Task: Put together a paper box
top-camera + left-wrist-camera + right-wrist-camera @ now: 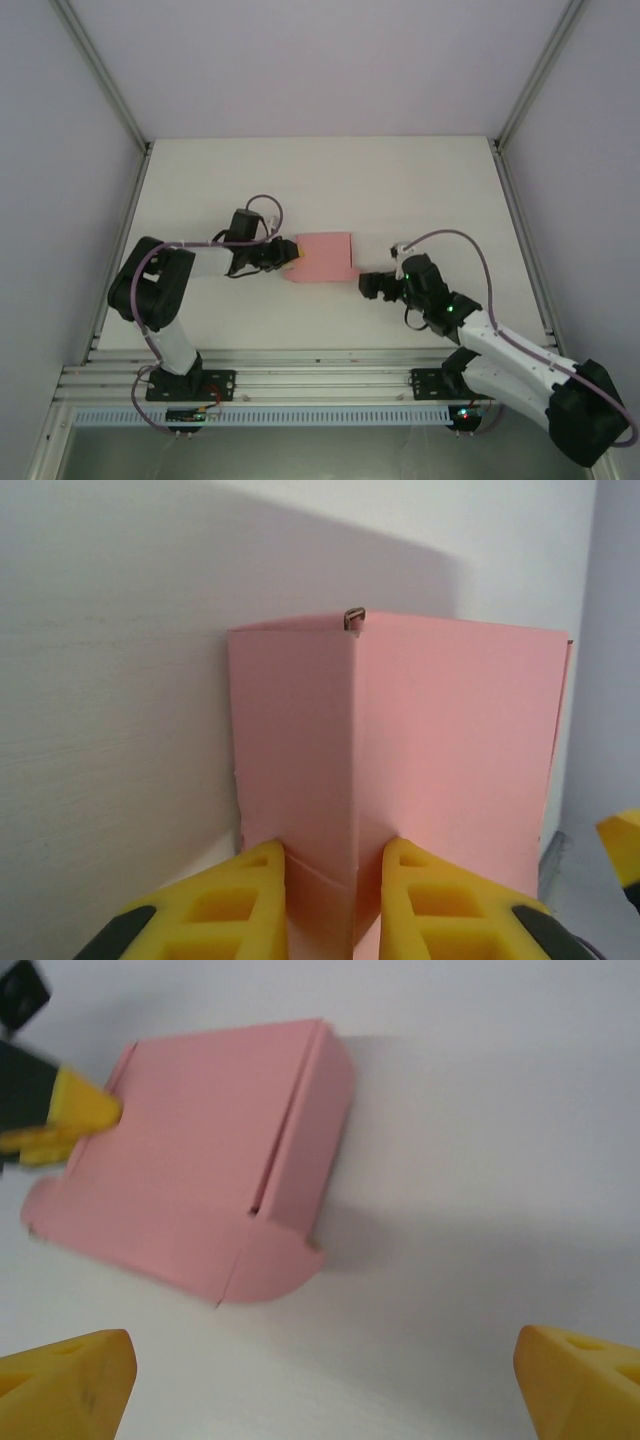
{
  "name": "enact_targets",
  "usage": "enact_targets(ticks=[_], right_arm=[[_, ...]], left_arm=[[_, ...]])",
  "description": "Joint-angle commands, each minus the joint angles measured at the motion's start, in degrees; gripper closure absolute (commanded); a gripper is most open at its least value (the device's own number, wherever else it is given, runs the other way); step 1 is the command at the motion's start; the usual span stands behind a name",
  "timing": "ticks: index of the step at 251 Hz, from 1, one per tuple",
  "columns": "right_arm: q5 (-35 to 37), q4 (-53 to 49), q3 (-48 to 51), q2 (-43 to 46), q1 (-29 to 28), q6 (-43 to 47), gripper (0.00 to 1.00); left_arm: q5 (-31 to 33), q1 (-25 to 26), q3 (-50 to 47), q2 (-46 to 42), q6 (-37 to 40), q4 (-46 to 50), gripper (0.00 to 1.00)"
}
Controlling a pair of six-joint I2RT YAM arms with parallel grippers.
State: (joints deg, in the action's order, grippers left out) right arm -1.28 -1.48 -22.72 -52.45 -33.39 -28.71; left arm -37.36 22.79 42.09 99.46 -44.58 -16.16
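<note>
The left gripper (335,880) stands narrowed around the near edge of the paper box (450,740), at the bottom of its wrist view, though whether it actually pinches I cannot tell. The right gripper (320,1390) gapes wide and empty below the box in its own view. Mid-frame on the table (400,190) in the top view, the box could crumple under a hard squeeze, or swing round and spring its rounded flap (275,1270).

Bright even light; paper box (200,1160) casts soft shadow.

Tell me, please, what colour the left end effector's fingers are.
Yellow; the fingers show best in the left wrist view, flanking the paper box.
</note>
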Motion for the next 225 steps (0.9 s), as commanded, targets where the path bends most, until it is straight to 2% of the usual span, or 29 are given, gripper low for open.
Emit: enact_targets(ticks=[1, 69, 123, 163, 191, 225], right_arm=[[-13.2, 2.4, -5.6, -6.8, 5.6, -7.7, 0.01], [-30.8, 5.7, -17.9, -29.2, 10.5, -9.3, 0.01], [-37.2, 9.5, -22.8, -40.4, 10.7, -10.3, 0.03], [-42.4, 14.0, -23.9, -45.4, 10.4, -12.8, 0.15], [-45.5, 21.4, -22.8, -46.3, 10.4, -19.3, 0.34], [-45.9, 25.5, -21.5, -45.0, 11.0, -22.3, 0.42]], left_arm=[[-4.0, -1.5, -2.4, 1.7, -1.2, -6.1, 0.82], [-9.7, -4.0, -5.5, 3.1, -2.4, -15.1, 0.82], [-14.8, -5.0, -6.7, 5.6, -3.9, -22.7, 0.81], [-15.5, -5.1, -6.7, 6.3, -4.0, -23.9, 0.81], [-15.0, -5.2, -6.1, 5.6, -2.5, -22.1, 0.77], [-15.0, -5.2, -5.9, 3.8, -2.3, -22.9, 0.69]])
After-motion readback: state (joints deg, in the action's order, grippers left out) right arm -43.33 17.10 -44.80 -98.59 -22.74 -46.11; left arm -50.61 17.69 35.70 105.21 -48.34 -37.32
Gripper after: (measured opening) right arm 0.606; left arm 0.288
